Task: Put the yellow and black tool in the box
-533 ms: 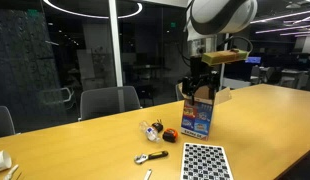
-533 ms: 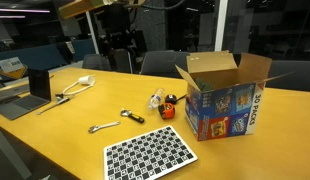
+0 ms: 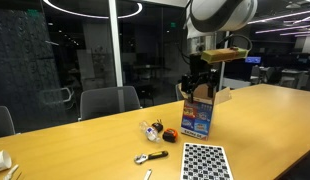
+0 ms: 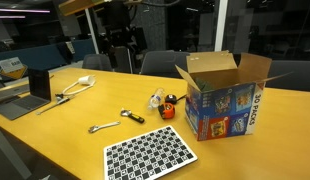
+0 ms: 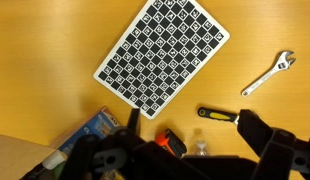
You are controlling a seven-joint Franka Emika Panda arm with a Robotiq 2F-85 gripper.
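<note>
Gripper (image 4: 122,52) hangs high over the table's middle, jaws apart and empty, probably surveying; yellow and black tool (image 4: 131,116) lies flat left of open box (image 4: 227,105), near wrench (image 4: 103,127).

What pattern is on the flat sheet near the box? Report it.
The sheet is a black-and-white checkerboard, clearest in the wrist view.
</note>
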